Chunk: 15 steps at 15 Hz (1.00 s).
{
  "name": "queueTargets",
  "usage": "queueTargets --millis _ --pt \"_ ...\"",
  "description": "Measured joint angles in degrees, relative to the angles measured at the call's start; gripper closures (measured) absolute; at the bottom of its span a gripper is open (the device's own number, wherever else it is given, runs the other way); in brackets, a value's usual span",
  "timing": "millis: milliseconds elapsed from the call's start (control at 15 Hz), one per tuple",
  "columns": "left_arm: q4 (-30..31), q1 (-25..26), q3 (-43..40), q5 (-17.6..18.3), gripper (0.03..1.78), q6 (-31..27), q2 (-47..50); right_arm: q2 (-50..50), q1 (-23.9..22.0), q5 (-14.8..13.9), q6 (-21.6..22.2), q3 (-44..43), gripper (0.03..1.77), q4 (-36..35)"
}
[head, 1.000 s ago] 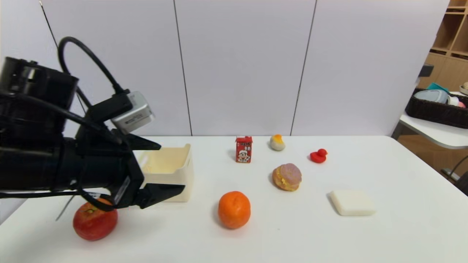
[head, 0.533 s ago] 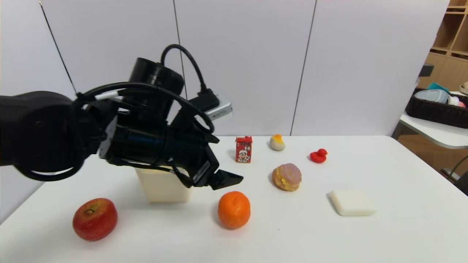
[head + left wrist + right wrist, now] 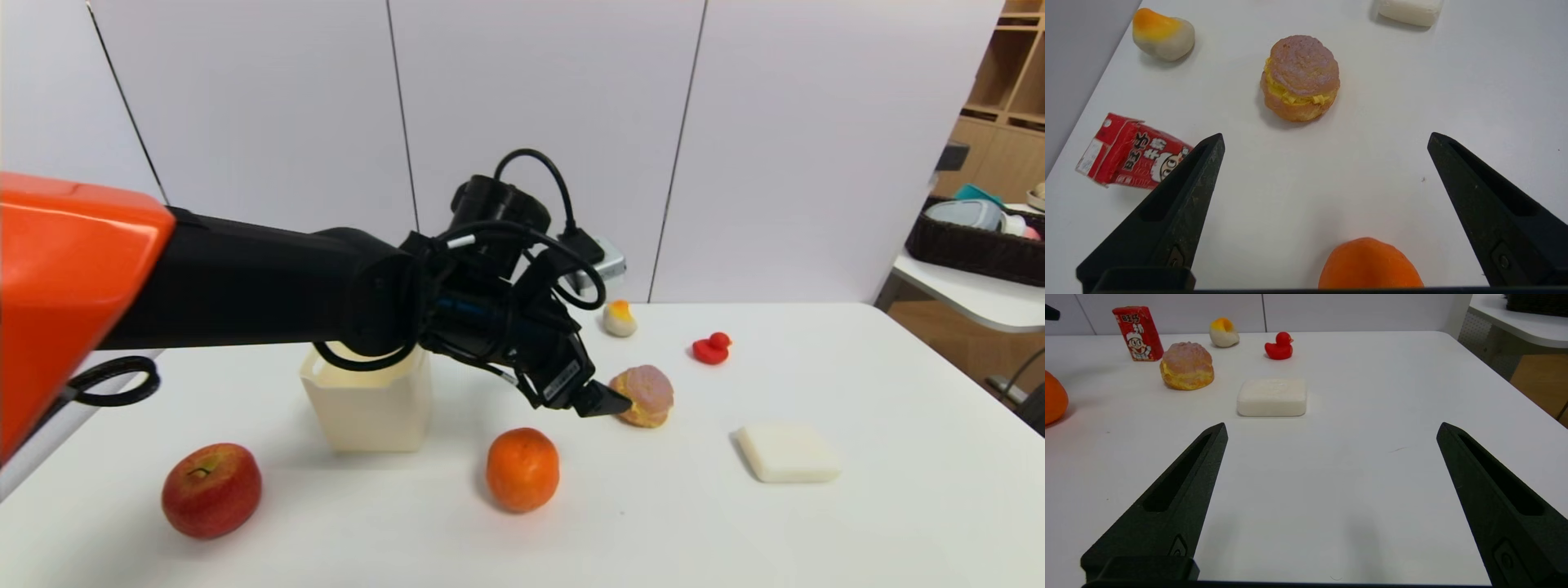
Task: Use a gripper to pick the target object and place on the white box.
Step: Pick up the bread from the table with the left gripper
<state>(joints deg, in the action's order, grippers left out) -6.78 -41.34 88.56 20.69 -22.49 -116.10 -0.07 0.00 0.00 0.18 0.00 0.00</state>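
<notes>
The pastry (image 3: 645,395) is tan-yellow with a pinkish-purple top; the box (image 3: 369,406) is cream-white. The left gripper (image 3: 600,402) is black on a black-and-orange arm (image 3: 122,269). An orange (image 3: 522,469), a red apple (image 3: 211,489), a red duck (image 3: 711,347) and a red carton (image 3: 1128,151) with white figures lie on the white table (image 3: 816,523)

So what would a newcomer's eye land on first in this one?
The black-and-orange left arm sweeping across the table, its open left claw just short of the purple-topped bun. Next, the bright orange in front and the red apple near the cream-white bin. The right claw hangs open over bare tabletop.
</notes>
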Motion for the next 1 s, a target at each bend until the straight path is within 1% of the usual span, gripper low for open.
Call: queueTargets --millis 133,200,400,800,1000 --pt "0.04 -0.61 3.58 2.07 0.03 -0.24 -3.90 0.00 0.00 0.00 0.00 0.00 0.03 0.00" --pt "0.06 -0.80 5.18 2.55 0.03 -0.33 -5.73 0.00 0.00 0.00 0.00 0.00 0.03 0.00" --pt "1.24 -1.13 9.17 2.96 0.03 -0.41 -10.74 0.00 0.00 0.00 0.00 0.00 0.03 0.00" --pt "8.16 -1.16 12.79 2.99 0.03 0.30 -18.21 0.00 0.00 0.00 0.00 0.00 0.03 0.00" --pt "8.68 -1.08 14.13 2.99 0.03 0.34 -20.37 0.00 0.00 0.00 -0.02 0.00 0.03 0.00"
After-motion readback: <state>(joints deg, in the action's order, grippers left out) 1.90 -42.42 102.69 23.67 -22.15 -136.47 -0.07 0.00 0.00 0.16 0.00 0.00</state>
